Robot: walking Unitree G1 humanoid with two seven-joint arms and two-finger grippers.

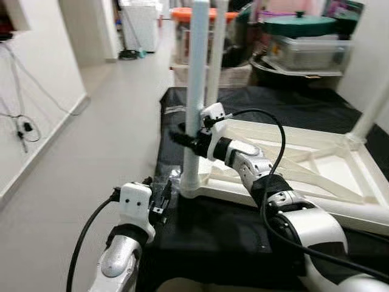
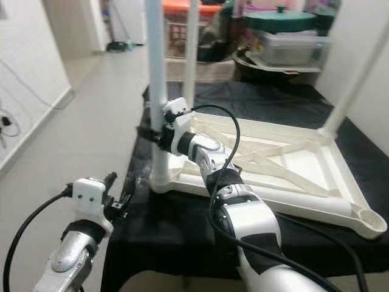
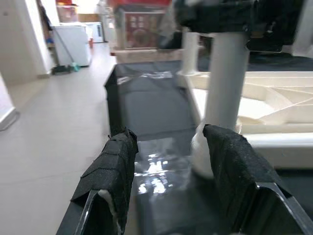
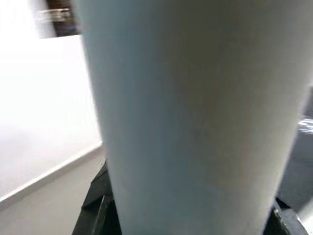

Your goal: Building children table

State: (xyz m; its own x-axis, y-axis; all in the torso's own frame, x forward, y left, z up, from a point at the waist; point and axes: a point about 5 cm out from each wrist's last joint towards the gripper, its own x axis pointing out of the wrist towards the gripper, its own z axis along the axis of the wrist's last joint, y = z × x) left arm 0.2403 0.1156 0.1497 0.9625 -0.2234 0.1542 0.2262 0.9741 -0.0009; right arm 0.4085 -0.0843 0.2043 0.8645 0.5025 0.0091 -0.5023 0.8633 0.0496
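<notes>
On black cloth (image 1: 213, 231): right end effector (image 1: 185, 139) grips table leg (image 1: 196, 91).

We record a home hallway: pale tiled floor (image 1: 115, 146), white walls (image 1: 42, 67), stacked lidded storage tubs (image 1: 304, 42), white appliance (image 1: 141, 25) at the far end

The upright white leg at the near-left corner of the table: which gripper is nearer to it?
Right. The right gripper is clamped around the leg; the left gripper sits open, low beside its base, not touching.
</notes>
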